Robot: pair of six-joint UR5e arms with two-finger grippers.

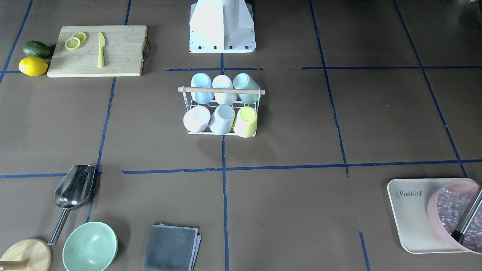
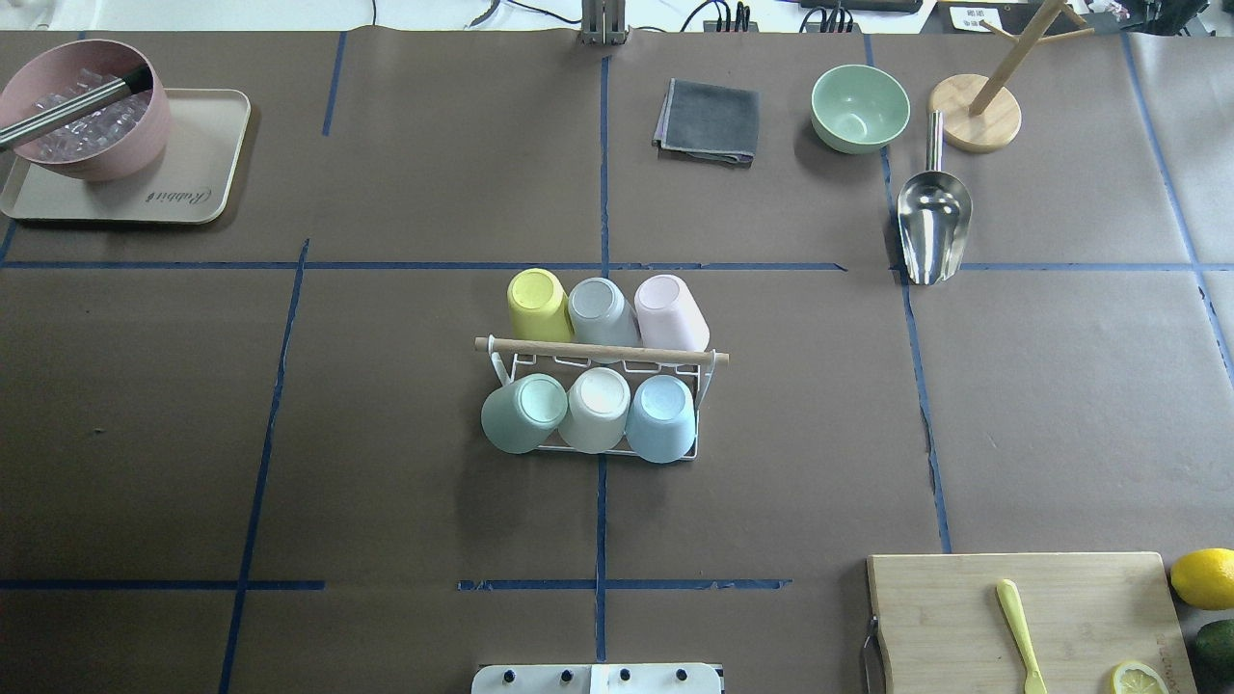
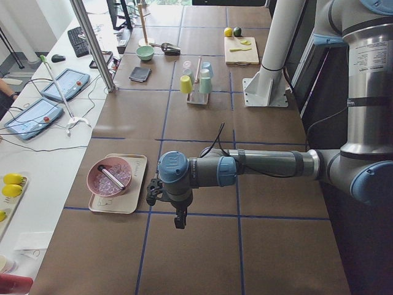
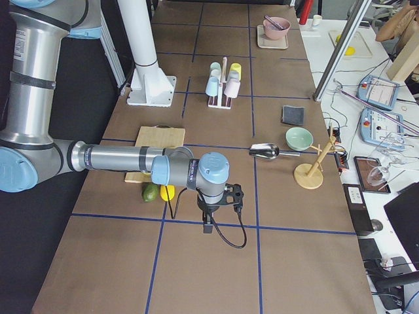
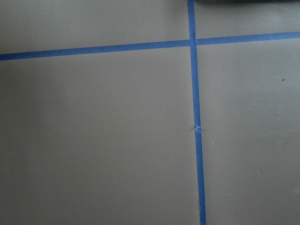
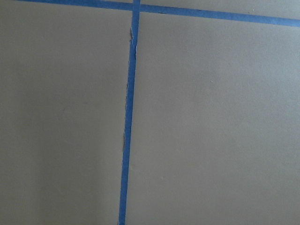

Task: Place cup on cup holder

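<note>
The cup holder, a white wire rack with a wooden rod handle, stands at the table's middle. Several pastel cups sit upside down on its prongs in two rows: yellow, grey and pink on the far side, green, white and blue on the near side. My left gripper hangs over bare table far to the left, seen only in the exterior left view. My right gripper hangs far to the right, seen only in the exterior right view. I cannot tell whether either is open. Both wrist views show only brown paper and blue tape.
A cutting board with a yellow knife and lemon slice, a lemon and an avocado lie at the near right. A metal scoop, green bowl, grey cloth and wooden stand lie far right. A tray with a pink ice bowl sits far left.
</note>
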